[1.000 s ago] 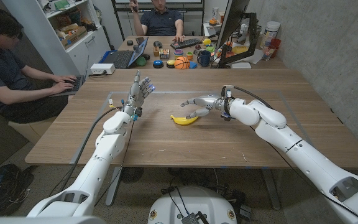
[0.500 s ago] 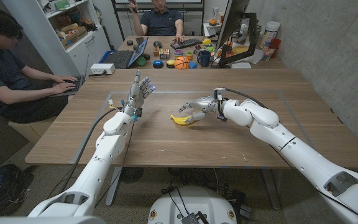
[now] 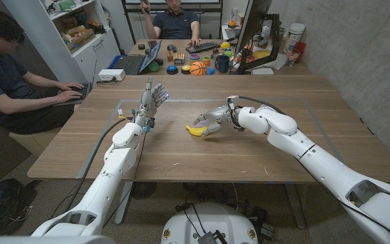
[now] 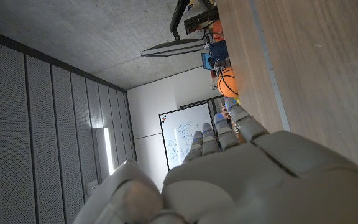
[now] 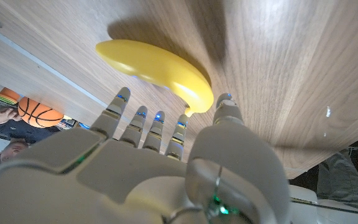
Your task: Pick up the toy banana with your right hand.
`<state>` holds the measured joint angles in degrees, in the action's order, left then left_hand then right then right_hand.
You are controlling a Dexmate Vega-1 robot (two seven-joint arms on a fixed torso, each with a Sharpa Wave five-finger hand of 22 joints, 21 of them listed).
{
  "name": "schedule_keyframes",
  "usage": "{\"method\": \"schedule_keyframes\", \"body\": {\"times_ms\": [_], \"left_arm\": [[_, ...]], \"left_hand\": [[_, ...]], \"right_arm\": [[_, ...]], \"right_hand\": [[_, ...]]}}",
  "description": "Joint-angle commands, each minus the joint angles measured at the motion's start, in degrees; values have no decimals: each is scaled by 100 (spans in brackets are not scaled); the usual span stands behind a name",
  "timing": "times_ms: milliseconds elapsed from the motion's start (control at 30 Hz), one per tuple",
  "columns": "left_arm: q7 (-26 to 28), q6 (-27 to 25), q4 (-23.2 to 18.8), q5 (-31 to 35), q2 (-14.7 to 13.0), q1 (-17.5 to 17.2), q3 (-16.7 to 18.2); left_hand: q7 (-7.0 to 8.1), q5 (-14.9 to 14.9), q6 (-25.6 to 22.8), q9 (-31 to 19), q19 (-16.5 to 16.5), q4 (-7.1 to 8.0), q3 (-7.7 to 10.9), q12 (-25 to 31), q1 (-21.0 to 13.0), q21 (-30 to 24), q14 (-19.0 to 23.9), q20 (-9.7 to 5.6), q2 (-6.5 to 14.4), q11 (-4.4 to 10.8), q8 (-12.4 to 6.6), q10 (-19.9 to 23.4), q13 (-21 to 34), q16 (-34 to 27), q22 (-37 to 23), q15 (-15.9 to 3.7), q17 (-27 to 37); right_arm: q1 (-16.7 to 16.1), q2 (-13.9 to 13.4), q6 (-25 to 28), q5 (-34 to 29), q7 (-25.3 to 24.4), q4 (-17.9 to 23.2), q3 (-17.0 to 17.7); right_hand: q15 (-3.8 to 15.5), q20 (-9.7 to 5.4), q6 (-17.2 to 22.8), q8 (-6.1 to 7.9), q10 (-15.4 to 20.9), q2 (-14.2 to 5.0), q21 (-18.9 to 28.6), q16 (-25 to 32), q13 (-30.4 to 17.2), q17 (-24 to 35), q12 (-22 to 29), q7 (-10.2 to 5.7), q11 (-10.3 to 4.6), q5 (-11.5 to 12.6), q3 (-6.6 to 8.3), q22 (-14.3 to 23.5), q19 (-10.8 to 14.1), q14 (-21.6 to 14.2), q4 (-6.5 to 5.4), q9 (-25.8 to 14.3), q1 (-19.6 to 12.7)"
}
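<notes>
Head view: toy banana (image 3: 198, 129) is seen lying on the wooden table (image 3: 263, 152), approx. mid-table. Right hand (image 3: 212, 119) is placed just over the banana's right end, fingers spread and reaching across it; whether contact is made cannot be told from here. Nothing is gripped yet. Step in hand is judged to be the reach/pre-grasp; the banana is not lifted. Left hand (image 3: 152, 100) is held upright, well apart from the banana, fingers apart, nothing held.

Left wrist view: palm side of the left hand (image 4: 241, 168) is shown with fingers extended and empty. A toy basketball (image 4: 227, 81) is seen at the far table's end, behind the fingertips.

Right wrist view: right hand (image 5: 166, 155) is shown w/ fingers wide open above the banana (image 5: 157, 68), thumb to one side near the stem end, the other fingertips just short of its near edge. No closure around the fruit is seen; it is judged unheld.

Next move, as judged: hand to be lowered slightly, fingers and thumb to be closed round the banana's body, then a lift. Smooth curved surface may let it roll or slip, so the grip should be centred.
</notes>
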<state>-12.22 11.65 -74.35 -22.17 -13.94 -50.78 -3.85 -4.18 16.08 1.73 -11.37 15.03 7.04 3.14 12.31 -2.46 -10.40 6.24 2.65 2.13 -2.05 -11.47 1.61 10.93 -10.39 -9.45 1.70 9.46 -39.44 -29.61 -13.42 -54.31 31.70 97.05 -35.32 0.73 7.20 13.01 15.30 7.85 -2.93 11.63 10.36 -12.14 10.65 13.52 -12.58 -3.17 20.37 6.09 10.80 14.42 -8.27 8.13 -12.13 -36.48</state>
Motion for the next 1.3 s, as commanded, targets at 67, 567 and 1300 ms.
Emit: {"method": "schedule_keyframes", "body": {"times_ms": [67,567,1300], "left_arm": [[-74,119,6,-56,23,-28,26],[-91,201,15,-79,57,-45,33],[-119,325,-89,-108,73,-75,61]], "left_hand": [[-16,2,-31,-30,52,-4,-31,21,-69,-23,43,-10,-22,-6,-47,23,18,-25,-25,2,26],[13,1,-75,-31,83,-9,-41,29,-77,-30,75,-16,-15,23,-56,63,19,-27,-26,-15,26],[46,-1,-131,-32,93,-18,-54,30,-91,-26,99,-3,-8,44,-65,95,19,-24,-26,-38,26]], "right_arm": [[87,-68,-252,-145,-19,45,-81],[19,32,120,-741,53,263,-202],[115,260,84,-797,-545,-519,-114]], "right_hand": [[28,-24,55,43,-29,0,-26,-6,-14,23,-32,3,9,37,-46,27,-21,30,-10,-28,-57],[38,-63,317,105,147,91,12,57,-32,36,46,80,-38,101,-150,31,3,-1,-77,-34,1],[214,-136,952,268,420,12,76,133,-48,27,147,11,-278,276,-170,29,93,-126,-87,-50,-195]]}}
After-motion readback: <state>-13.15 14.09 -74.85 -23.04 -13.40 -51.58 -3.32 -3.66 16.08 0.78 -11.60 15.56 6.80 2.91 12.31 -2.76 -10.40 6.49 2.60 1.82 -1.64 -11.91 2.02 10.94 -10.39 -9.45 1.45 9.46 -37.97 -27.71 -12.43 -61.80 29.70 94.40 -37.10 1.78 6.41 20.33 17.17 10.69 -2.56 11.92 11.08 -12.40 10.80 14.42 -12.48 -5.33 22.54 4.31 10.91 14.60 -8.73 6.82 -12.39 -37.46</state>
